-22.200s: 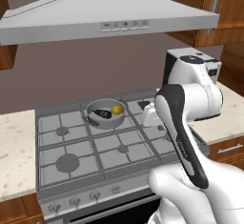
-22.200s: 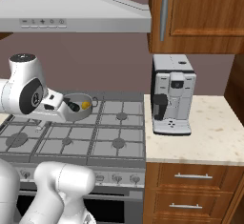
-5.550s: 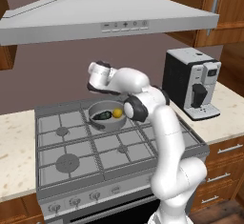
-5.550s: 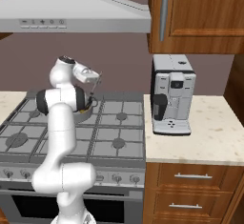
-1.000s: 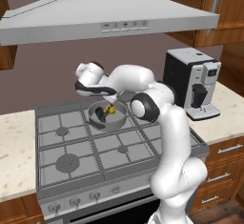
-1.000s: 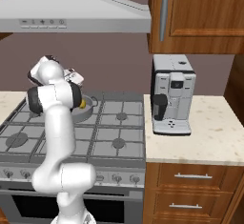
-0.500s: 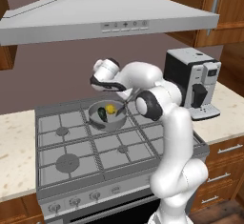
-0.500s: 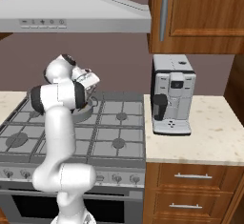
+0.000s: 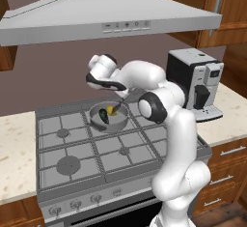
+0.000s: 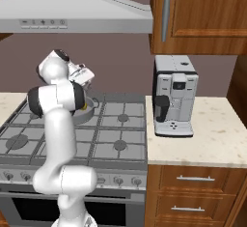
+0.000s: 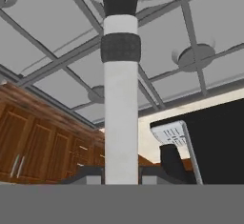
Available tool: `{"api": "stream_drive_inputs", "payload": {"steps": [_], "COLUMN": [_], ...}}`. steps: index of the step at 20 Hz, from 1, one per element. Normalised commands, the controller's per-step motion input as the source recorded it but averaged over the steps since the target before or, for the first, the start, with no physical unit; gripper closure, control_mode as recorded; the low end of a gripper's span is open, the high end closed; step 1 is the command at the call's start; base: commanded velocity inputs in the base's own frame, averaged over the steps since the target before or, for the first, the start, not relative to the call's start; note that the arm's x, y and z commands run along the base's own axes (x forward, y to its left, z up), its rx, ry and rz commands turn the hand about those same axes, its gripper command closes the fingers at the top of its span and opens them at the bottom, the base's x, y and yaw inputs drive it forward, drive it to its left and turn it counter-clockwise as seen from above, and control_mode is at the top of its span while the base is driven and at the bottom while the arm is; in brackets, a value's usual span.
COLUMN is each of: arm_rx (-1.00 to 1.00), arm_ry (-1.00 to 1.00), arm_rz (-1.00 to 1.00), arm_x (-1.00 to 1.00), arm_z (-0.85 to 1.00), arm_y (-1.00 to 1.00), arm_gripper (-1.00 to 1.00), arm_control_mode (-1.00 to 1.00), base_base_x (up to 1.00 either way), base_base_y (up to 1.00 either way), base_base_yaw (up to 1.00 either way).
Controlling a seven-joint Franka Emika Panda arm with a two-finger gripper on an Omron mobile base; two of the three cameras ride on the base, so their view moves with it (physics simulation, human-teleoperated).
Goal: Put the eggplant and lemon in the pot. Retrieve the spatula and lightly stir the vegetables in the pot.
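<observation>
A grey gas stove (image 9: 72, 148) with grey grates carries the pot (image 9: 112, 122) on its back middle burner (the shallow grey metal kind, with straight sides). To either side runs a speckled beige counter (image 10: 212, 144); on the right-hand stretch, just beside the stove, a coffee machine (image 10: 174, 103) stands upright.

The pot (image 9: 110, 122) sits on the far centre burner of the stove (image 9: 72, 165). The eggplant (image 9: 103, 114) and the lemon (image 9: 111, 109) lie in the pot, the eggplant left of the lemon. The spatula (image 9: 121, 104) slants down into the pot from the right. The coffee machine (image 9: 194, 84) stands on the counter (image 9: 220, 124) right of the stove. The hood (image 9: 111, 16) hangs above the stove.
</observation>
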Motion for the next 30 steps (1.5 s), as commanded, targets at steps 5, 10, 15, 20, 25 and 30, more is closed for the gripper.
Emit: {"api": "stream_drive_inputs", "payload": {"steps": [5, 10, 15, 20, 25, 30], "arm_rx": [0.0, 0.0, 0.0, 0.0, 0.0, 0.0], "arm_ry": [0.0, 0.0, 0.18, 0.21, 0.18, 0.06], "arm_rz": [0.19, 0.17, 0.13, -0.07, -0.04, 0.02], "arm_x": [0.67, 0.35, 0.03, 0.21, 0.1, -0.04], "arm_z": [-0.04, 0.0, -0.05, -0.35, -0.43, -0.01], "arm_y": [0.41, 0.05, 0.11, 0.07, 0.09, 0.09], "arm_gripper": [1.0, 1.0, 1.0, 1.0, 1.0, 1.0], "arm_control_mode": [-1.0, -1.0, -1.0, -1.0, -1.0, -1.0], "base_base_x": [0.0, 0.0, 0.0, 0.0, 0.0, 0.0], "base_base_y": [0.0, 0.0, 0.0, 0.0, 0.0, 0.0], "base_base_yaw": [0.0, 0.0, 0.0, 0.0, 0.0, 0.0]}}
